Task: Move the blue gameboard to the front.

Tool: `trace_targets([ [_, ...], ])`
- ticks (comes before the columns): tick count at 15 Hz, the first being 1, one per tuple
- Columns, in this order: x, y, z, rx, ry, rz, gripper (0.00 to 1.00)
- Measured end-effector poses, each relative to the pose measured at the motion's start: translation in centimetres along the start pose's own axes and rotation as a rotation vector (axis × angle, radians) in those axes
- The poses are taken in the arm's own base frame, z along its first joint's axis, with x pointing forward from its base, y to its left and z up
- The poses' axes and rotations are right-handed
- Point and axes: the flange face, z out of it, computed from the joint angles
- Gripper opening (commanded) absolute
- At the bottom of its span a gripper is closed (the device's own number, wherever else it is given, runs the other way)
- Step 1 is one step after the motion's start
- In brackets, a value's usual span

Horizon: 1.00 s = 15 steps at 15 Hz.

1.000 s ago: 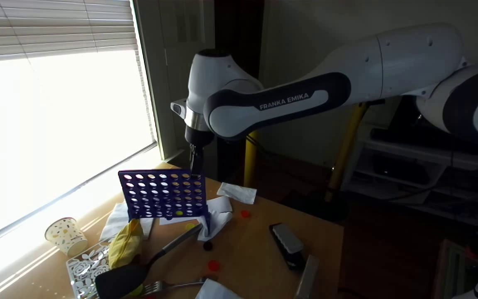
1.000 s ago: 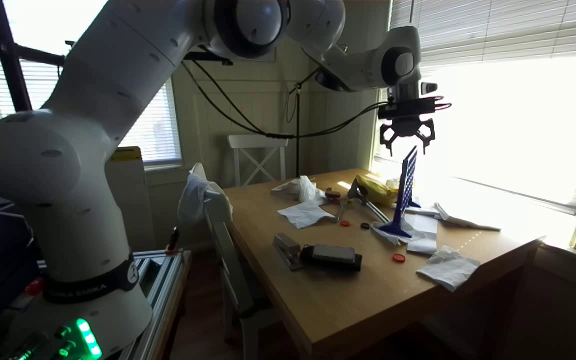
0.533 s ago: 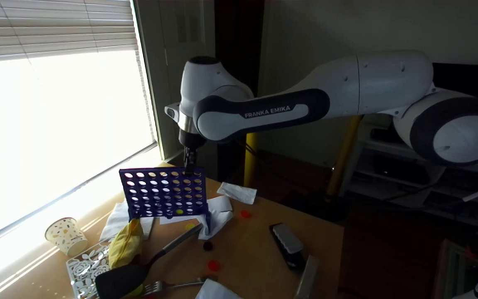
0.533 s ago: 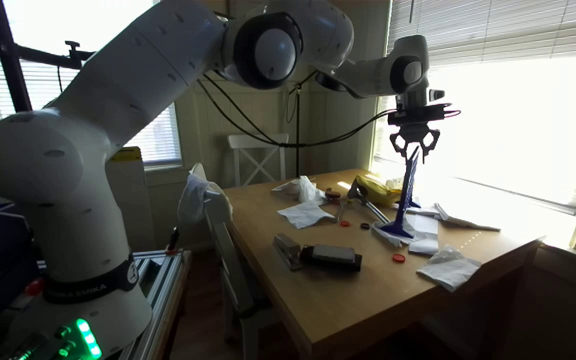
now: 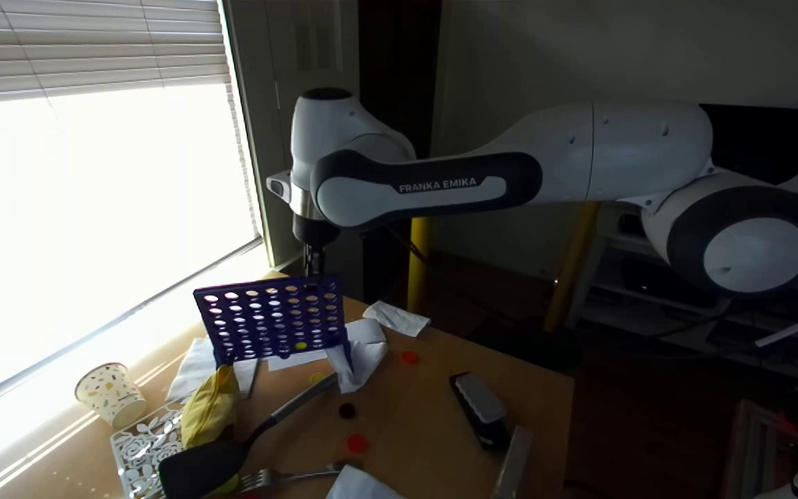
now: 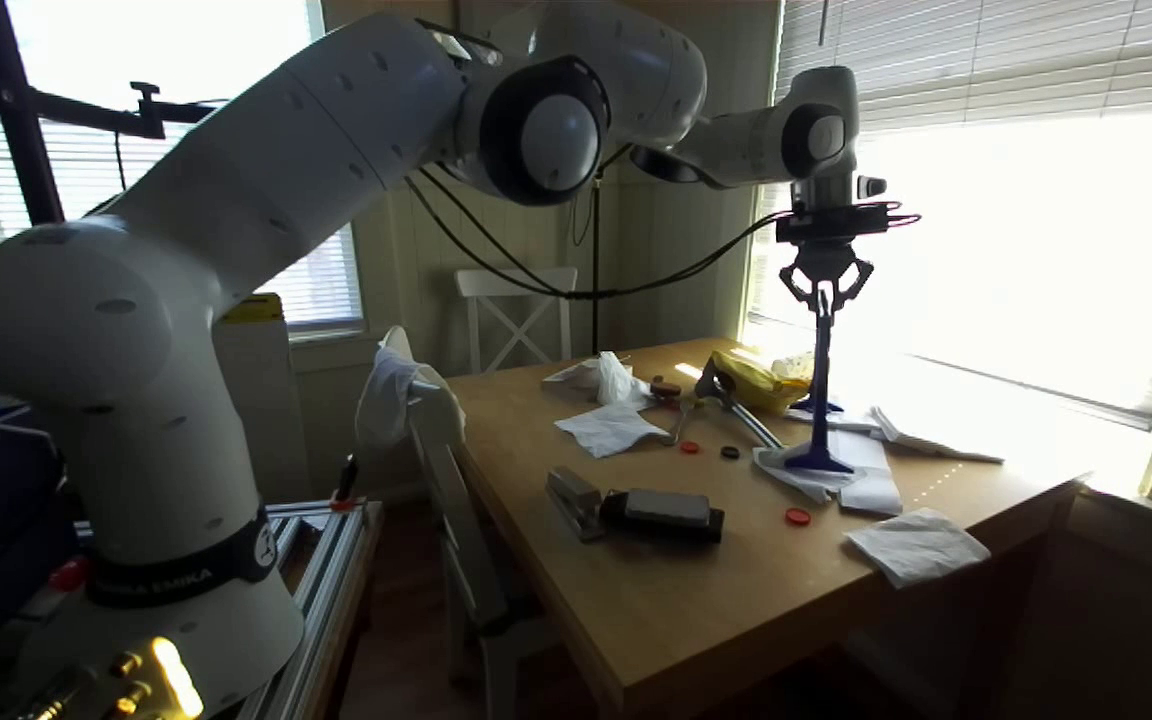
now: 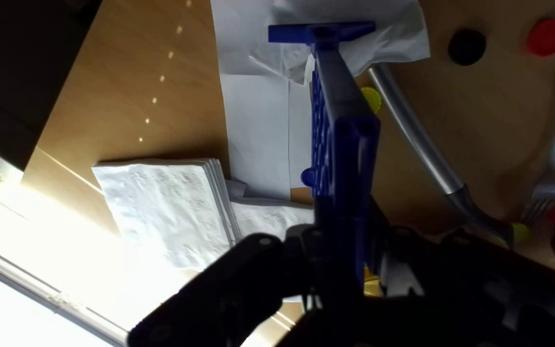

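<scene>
Blue gameboard: thin rect. grid, smooth hard plastic by the look, rows of round holes, flared foot at ea. end; yellow shows thru a low hole. It's upright at the wood counter, nr the edge along the bright window, twd the corner shared w/ the edge where a flat white napkin lies. Gripper is pinching the board's top rail, black fingers pressed on both faces, off-centre twd one end. Can't tell if the feet bear weight or sit just clear.

In the way: crumpled white sheet bunched at one foot; smooth paper next to it; spatula, round metal handle + flat black head, handle tip just beside that sheet; soft yellow pouch close by the other foot.

Also: stack of textured napkins nr the window edge, same side as speckled paper cup & white openwork floral mat. Small round pieces lie flat: red disc btwn board & napkin edge, black disc & yellow disc nr the handle. Metal fork, tines just beside the spatula's head. Black slab topped w/ grey block, plus grey stapler-like thing, sit apart, nr the edge w/ pale chair beside it.
</scene>
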Motion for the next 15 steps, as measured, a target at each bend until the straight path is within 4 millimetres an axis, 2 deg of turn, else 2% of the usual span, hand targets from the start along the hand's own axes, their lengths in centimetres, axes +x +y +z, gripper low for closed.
trace_targets([
  [4, 0.8, -0.4, -2.6, -0.006, 0.007, 0.0, 0.04],
  [11, 0.6, 2.2, -8.7, -0.053, 0.106, 0.074, 0.04],
  [15, 0.5, 2.4, -11.3, -0.005, 0.175, -0.012, 0.04],
])
